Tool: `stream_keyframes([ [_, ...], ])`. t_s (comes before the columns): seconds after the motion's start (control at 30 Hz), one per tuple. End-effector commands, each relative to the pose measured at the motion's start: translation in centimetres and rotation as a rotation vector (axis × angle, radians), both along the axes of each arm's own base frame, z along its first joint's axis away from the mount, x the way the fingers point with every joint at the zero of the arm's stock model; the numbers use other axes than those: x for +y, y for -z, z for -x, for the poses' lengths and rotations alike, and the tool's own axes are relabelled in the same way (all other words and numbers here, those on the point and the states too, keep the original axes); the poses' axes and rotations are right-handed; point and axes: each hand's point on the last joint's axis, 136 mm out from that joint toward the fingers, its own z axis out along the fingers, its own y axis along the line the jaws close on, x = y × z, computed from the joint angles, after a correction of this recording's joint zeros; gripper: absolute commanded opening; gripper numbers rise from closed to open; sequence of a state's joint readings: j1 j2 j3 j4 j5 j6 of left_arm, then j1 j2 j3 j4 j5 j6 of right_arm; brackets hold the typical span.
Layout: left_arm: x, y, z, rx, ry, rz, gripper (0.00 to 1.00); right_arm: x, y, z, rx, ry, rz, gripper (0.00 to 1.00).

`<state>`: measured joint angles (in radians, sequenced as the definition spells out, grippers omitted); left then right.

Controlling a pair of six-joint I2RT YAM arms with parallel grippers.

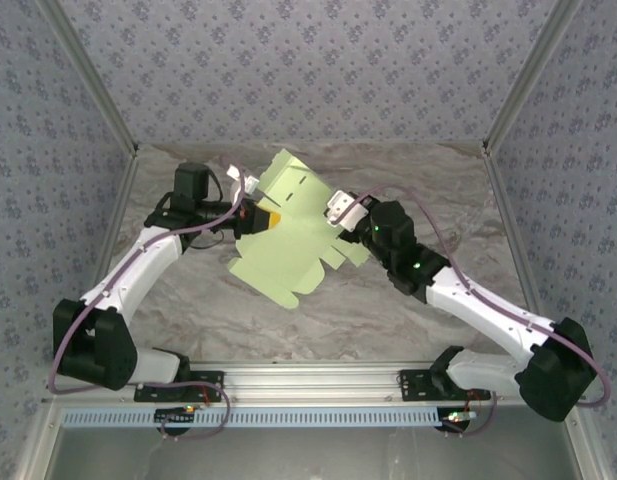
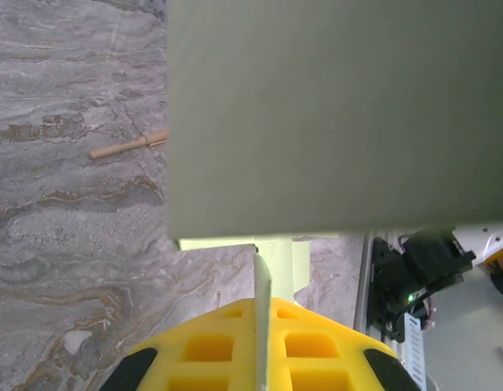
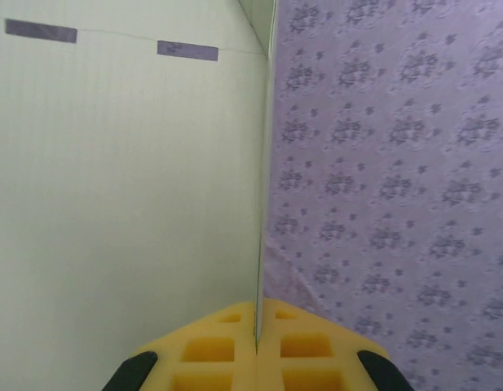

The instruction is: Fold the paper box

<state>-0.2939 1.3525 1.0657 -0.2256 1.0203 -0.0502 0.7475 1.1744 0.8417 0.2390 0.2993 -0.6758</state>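
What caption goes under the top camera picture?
Left gripper and right gripper pinch the pale-green paper box above the table.

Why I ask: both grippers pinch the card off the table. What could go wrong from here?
The left gripper and right gripper each pinch an edge of the paper box; pulling apart could tear or slip the thin card. Set down, it may land on the wooden stick.

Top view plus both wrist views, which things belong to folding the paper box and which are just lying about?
Part of the job:
paper box
left tool, shut on the card
right tool, shut on the card

Lying about:
thin tan stick, on the table
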Motion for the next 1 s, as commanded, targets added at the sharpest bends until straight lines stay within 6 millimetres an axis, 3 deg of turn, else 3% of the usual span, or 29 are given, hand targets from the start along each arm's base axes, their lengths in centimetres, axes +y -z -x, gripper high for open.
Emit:
stream_keyframes([
  [0.0, -0.6, -3.8, -1.4, -0.1, -0.013, 0.067, 0.0, 0.8, 1.0, 0.3, -0.084, 0.029, 0.097, 0.0],
  [0.37, -0.7, -3.2, -2.1, -0.056, -0.03, 0.064, 0.0, 2.1, 2.1, 0.5, -0.154, 0.0, 0.182, 0.0],
  [0.6, -0.7, -3.1, -2.0, -0.058, -0.026, 0.061, 0.0, 1.3, 2.8, 0.0, -0.12, 0.002, 0.186, 0.0],
  [0.83, -0.3, -2.0, -2.1, -0.08, -0.04, 0.011, 0.0, -0.4, 2.9, 0.8, 0.176, -0.157, -0.002, 0.0],
  [0.97, 0.1, -0.7, -2.9, -0.094, -0.075, -0.037, 0.06, -1.7, 3.0, 1.2, 0.406, -0.242, -0.12, 0.0],
])
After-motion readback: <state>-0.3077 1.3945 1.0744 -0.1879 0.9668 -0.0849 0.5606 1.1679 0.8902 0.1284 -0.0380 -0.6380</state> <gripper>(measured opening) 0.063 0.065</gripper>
